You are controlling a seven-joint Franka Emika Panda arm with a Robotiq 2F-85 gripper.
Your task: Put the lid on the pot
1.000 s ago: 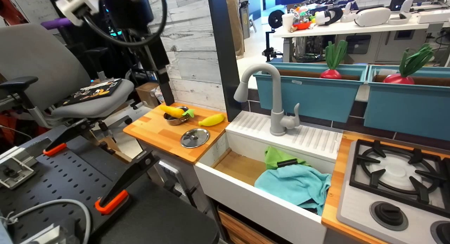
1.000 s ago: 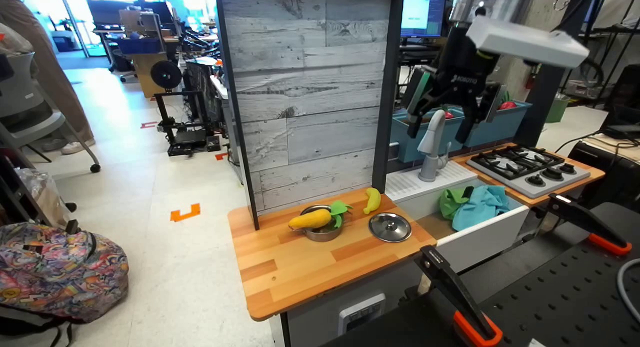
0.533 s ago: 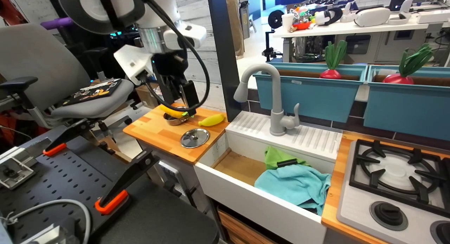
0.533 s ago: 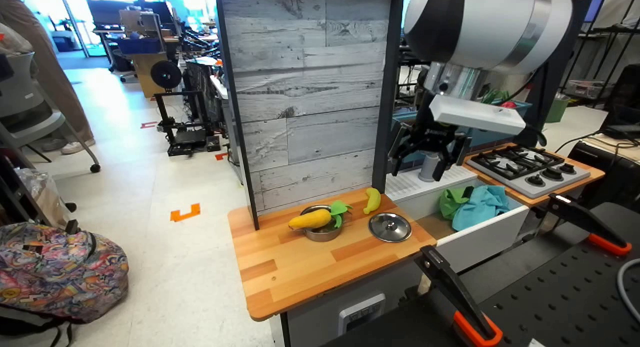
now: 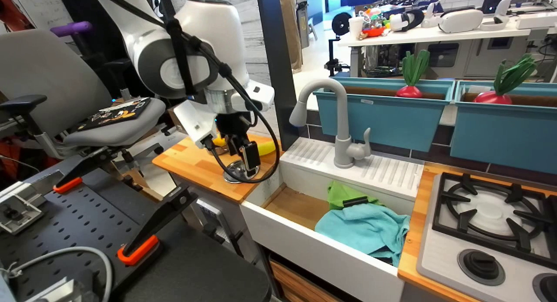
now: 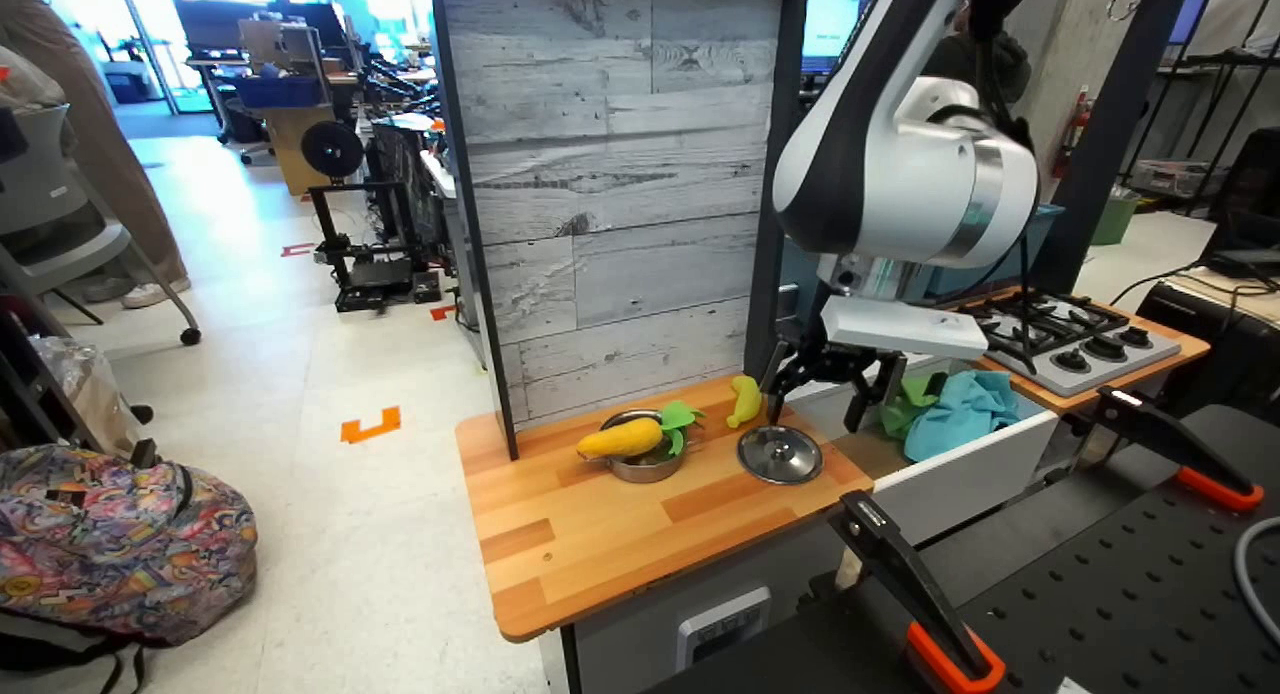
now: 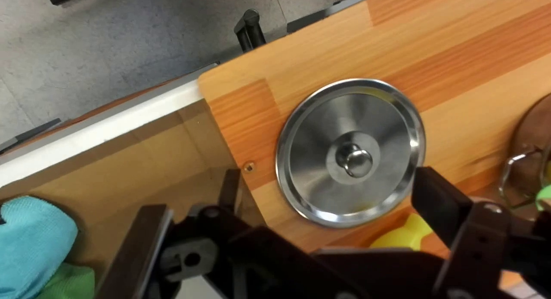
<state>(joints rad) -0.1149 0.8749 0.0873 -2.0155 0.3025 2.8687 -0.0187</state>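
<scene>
Commentator: The fingers (image 7: 445, 200) are standing wide apart, and the gripper (image 6: 815, 416) is pointing down near the edge where the wooden counter (image 6: 600, 554) is meeting the sink (image 7: 155, 161).

Analyst: And where is the lid (image 7: 318, 169) sitting?

Commentator: It's lying flat on the wooden counter, knob (image 7: 360, 164) facing up, showing between the two fingertips in the wrist view! Neither finger is touching its rim.

Analyst: Reading that wrist view like a clock, with the knob at the centre?

Commentator: At five o'clock a yellow banana-shaped piece (image 7: 407, 234) is lying close by, partly hiding behind the gripper. The sink is filling nine o'clock, and farther out, around eight, a blue cloth (image 7: 34, 238) and a green cloth (image 7: 71, 279) are resting together inside it.

Analyst: How's the pot (image 6: 648, 472) looking?

Commentator: In an exterior view it's standing upright at nine o'clock from the lid, apart from it. A yellow squash-shaped piece (image 6: 618, 440) is lying across its mouth, poking over the rim towards nine, green leaves (image 6: 680, 416) fanning out at two.

Analyst: And beyond?

Commentator: In an exterior view the grey faucet (image 5: 342, 119) is standing at two o'clock from the lid, and the stove (image 5: 448, 256) is sitting just past three.
</scene>
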